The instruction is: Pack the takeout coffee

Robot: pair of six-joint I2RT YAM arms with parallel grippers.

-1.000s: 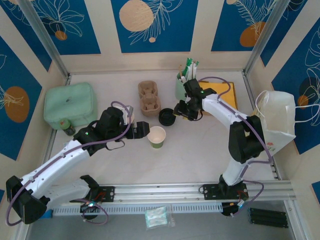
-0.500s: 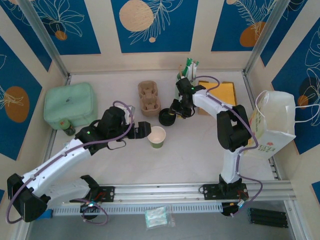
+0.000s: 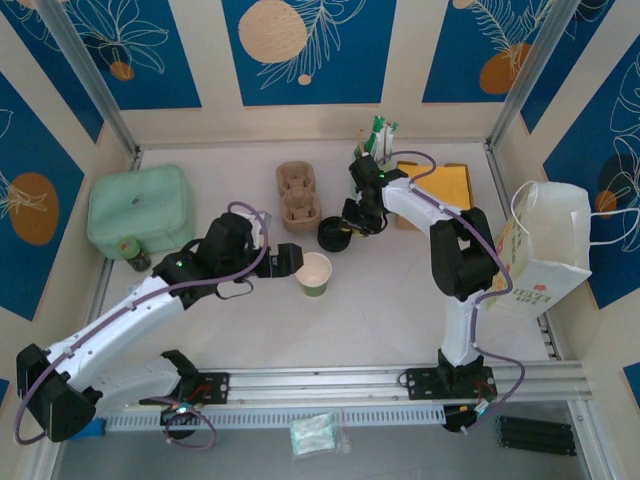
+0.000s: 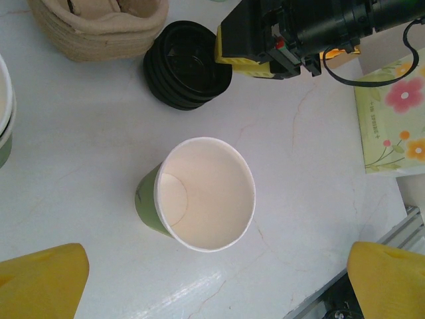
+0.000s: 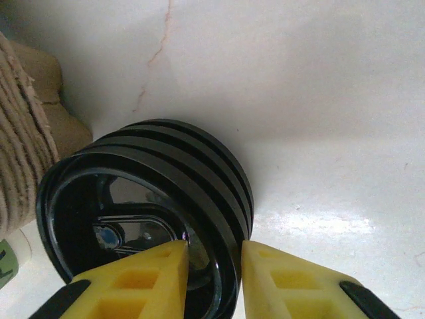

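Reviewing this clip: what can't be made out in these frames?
1. Right wrist view: whether the right gripper grips the top of the black lids; the bottom edge cuts its fingers off.
2. Top view: its jaws, hidden under its own wrist.
3. Left wrist view: a white-and-green thing cut by the left edge, unidentifiable.

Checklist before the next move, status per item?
1. Right gripper jaws straddle the lid stack rim: ok.
2. Jaws pinching the rim firmly: cannot tell.
3. Only one lid between them: cannot tell.
4. Cup upright, lidless: ok.
5. Left gripper open, not touching the cup: ok.
6. Bag standing at the right: ok.
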